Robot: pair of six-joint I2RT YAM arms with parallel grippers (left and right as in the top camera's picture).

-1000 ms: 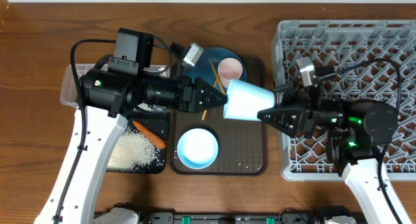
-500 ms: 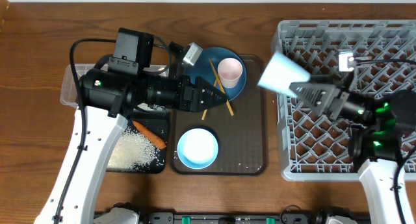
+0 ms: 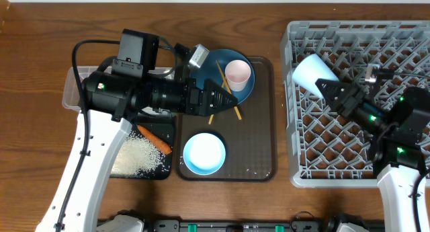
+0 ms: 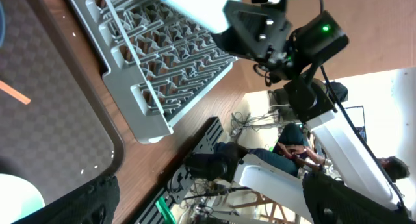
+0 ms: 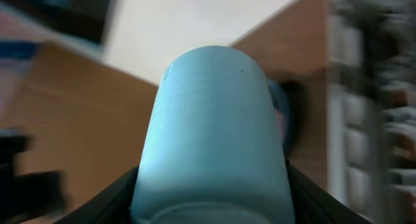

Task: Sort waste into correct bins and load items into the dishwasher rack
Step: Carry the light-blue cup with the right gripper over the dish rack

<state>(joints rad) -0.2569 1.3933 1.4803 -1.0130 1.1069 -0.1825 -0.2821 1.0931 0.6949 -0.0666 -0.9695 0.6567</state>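
My right gripper (image 3: 330, 89) is shut on the small light-blue cup (image 3: 312, 72), holding it tilted above the back left part of the grey dishwasher rack (image 3: 290, 134). In the right wrist view the cup (image 5: 214, 126) fills the space between my right gripper's (image 5: 211, 208) fingers. My left gripper (image 3: 228, 100) stands open and empty over the dark-blue plate (image 3: 213, 65). That plate carries a pink cup (image 3: 238, 73) and two chopsticks (image 3: 224, 85). From the left wrist, the left gripper (image 4: 218, 204) points across at the rack (image 4: 169, 74).
A pale-blue bowl (image 3: 203, 152) sits on the brown serving tray (image 3: 259, 148). Left of it, a carrot (image 3: 153, 138) and rice (image 3: 138, 157) lie in the black tray (image 3: 144, 175). A clear box (image 3: 72, 91) lies under my left arm.
My right gripper has carried the light-blue cup from over the brown tray to the right, over the rack. My left gripper's jaws are open as wide as before; the left arm has stayed put.
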